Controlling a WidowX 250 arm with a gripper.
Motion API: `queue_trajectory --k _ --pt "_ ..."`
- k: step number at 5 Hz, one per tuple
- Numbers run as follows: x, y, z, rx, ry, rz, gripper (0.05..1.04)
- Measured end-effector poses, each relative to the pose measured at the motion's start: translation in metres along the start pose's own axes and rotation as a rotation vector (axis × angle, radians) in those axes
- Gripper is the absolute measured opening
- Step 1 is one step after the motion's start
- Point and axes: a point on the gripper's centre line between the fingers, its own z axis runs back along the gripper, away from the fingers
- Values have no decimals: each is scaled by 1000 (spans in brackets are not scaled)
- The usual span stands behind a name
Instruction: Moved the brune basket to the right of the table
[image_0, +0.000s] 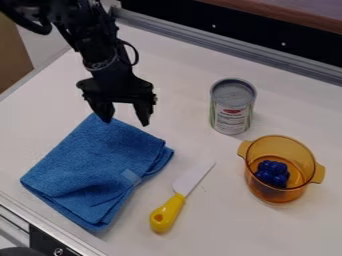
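On the right of the surface, the see-through amber pot stands upright, two-handled, blue lumps inside; near the blue cloth's far edge, the pincer hangs, fingers spread wide.

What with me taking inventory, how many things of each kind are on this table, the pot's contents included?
Pot: 1
Grape bunch: 1
Can: 1
Cloth: 1
Knife: 1
Total: 5

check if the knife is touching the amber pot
Apart. The camera view shows a strip of white tabletop between the knife and the left side of the amber pot.
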Motion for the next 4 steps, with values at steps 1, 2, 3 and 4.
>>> queue_trajectory --k 1,2,3,4 --pt "-13 -17 0 -6 50 127 997" --pt "-18 -41 10 -9 43 195 998" --pt "-30 -75 12 33 46 323 997" --pt "-46 -103 11 32 74 390 997"
